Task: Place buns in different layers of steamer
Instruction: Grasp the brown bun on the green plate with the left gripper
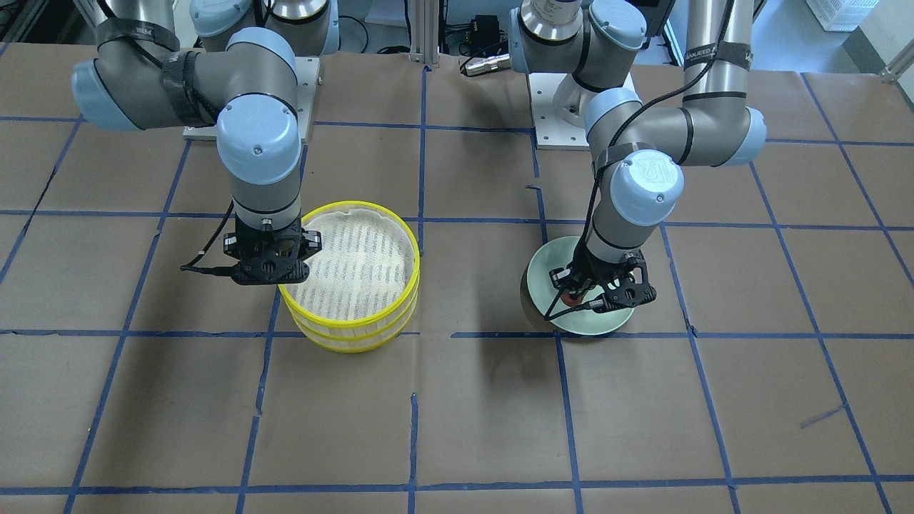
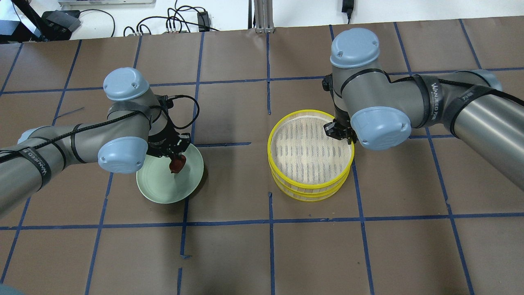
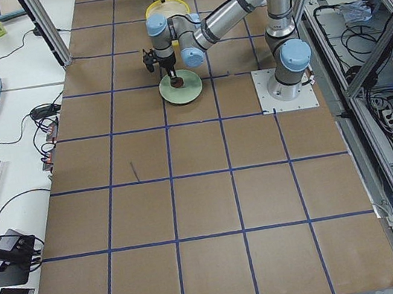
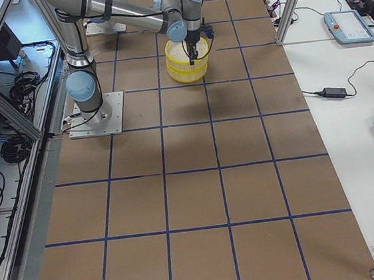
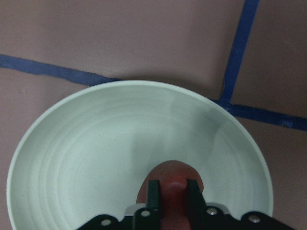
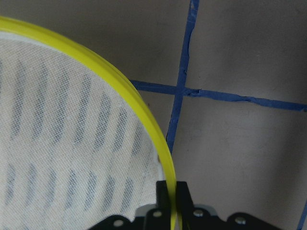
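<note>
The reddish-brown bun [image 5: 172,182] sits between the fingers of my left gripper [image 5: 173,191], which is shut on it just over the pale green plate [image 5: 96,158]; I cannot tell if the bun touches the plate. The overhead view shows the bun [image 2: 177,164] and the left gripper [image 2: 175,157] over the plate [image 2: 163,188]. Two steamer trays stand stacked, the top one [image 2: 303,155] on the lower one [image 2: 307,196]. My right gripper [image 6: 172,191] is shut on the top tray's yellow rim [image 6: 144,115] at its edge. The white bun is hidden or out of view.
The table is brown paper with a blue tape grid [image 2: 229,223]. The plate [image 1: 607,321] and the steamer stack [image 1: 357,257] stand about one grid square apart. Cables and gear lie along the far edge [image 2: 180,24].
</note>
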`<state>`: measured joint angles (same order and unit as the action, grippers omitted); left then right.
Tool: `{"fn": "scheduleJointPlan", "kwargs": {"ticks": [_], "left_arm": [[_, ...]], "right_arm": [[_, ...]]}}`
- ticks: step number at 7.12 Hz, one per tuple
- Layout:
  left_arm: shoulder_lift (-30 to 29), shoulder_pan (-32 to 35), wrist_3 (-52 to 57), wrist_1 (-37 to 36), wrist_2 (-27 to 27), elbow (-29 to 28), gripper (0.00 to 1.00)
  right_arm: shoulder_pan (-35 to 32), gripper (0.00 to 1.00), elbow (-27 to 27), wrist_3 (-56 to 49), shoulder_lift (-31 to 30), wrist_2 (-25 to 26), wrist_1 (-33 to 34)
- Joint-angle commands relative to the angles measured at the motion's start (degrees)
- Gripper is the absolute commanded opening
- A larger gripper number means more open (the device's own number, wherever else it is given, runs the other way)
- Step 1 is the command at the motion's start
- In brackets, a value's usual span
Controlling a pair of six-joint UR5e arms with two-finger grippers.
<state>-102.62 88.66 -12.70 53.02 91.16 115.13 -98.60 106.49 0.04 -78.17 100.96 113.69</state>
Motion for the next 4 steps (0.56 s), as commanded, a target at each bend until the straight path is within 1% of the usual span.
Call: {"fn": "scheduleJointPlan", "kwargs": {"ticks": [1,2,3,4], "left_arm": [[6.9,5.0,-6.4,5.9,0.2,-3.6,0.00],[7.5,6.8,-9.9,14.5,-0.1,-10.3,0.01],[7.3,8.9,-15.4,21.8,-0.8,-17.2,0.01],[7.2,11.0,-16.5,23.1,-0.7,-19.6,0.01]], "right_arm": [[0.1,0.05,0.5,-0.4,-0.1,1.0,0.0],[0.1,0.05,0.6,-0.4,-0.1,1.0,-0.1],[0.0,0.08,0.8,-0.4,-0.1,0.9,-0.1],[0.0,0.53,0.7,-0.4,-0.1,0.9,-0.4]]}}
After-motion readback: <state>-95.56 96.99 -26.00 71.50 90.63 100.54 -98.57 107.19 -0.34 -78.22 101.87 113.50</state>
